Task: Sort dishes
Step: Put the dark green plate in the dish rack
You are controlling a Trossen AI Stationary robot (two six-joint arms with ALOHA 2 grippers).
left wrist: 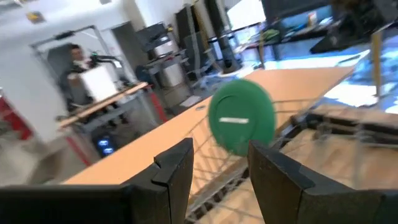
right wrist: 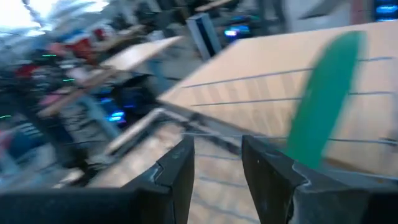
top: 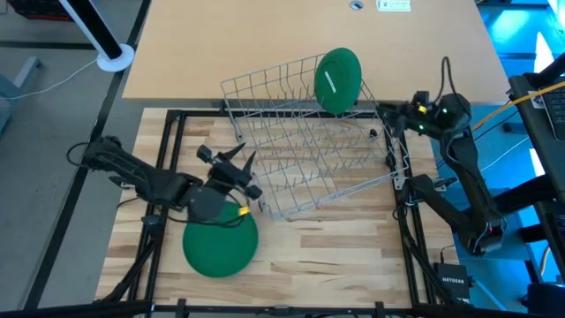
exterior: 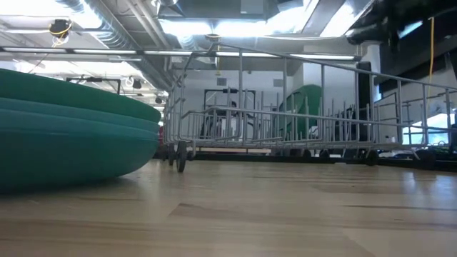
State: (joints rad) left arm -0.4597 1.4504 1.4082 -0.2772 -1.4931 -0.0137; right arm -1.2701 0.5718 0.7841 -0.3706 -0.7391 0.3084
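Left gripper (top: 240,160), frame centre-left, fingers spread and empty above the stacked plates (top: 220,245). Right gripper (top: 386,113) likewise released. One plate (top: 338,80) stands on edge in the rack (top: 309,141), upper centre.

Green plate (top: 337,80) upright in rack; stacked plates (top: 220,243) flat

The high view looks straight down on the whole tabletop (top: 353,265), with the wire rack (top: 309,146) at frame centre. The low view sits at tabletop height, very near the stacked plates (exterior: 64,135) filling its left, facing level toward the rack. Each wrist view looks forward between its own fingers; both share the upright green plate (left wrist: 241,121) in the rack, which the high view shows too.
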